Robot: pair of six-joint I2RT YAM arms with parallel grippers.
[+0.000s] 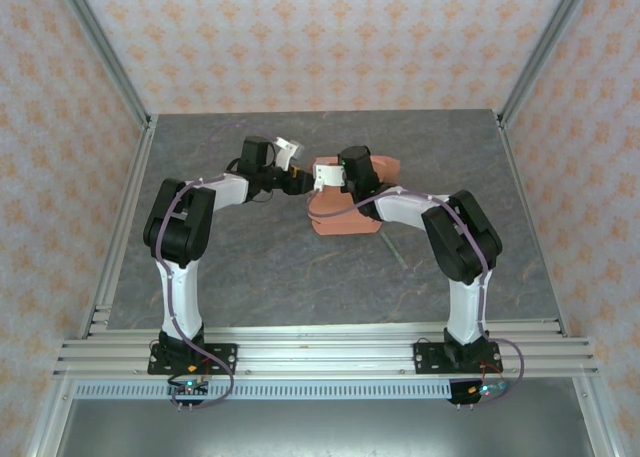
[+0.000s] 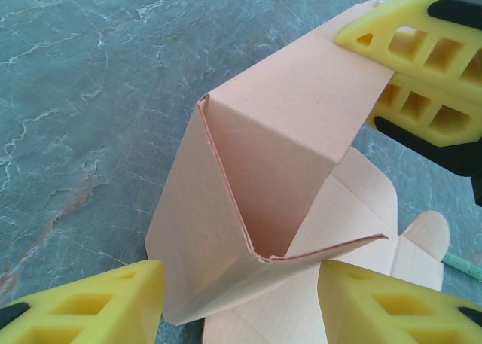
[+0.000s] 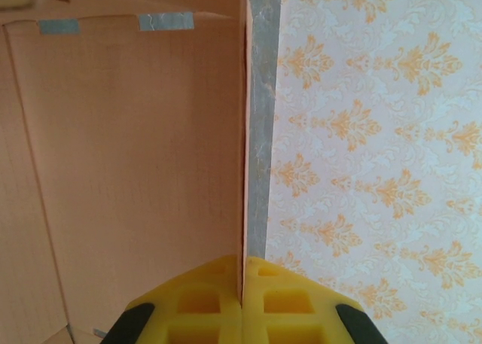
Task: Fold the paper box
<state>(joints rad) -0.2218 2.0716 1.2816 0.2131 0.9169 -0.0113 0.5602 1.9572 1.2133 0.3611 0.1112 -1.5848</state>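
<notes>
"What's on the left?"

"The left gripper [image 2: 241, 278] comes in at the box's ten o'clock, its yellow fingers [image 2: 98, 306] spread wide. A raised, creased corner of card stands between them."

"And the box?"

"The salmon-orange card paper box [image 1: 345, 219] lies mid-table on the grey marbled tabletop [image 1: 250, 267], partly folded."

"And the right arm?"

"The right gripper [image 3: 242, 275] sits near the box's twelve o'clock, fingers pressed together and pinching the edge of an upright flap."

"Anything else?"

"A thin green stick [image 1: 393, 250] lies on the table near the box, at its four o'clock."
</notes>
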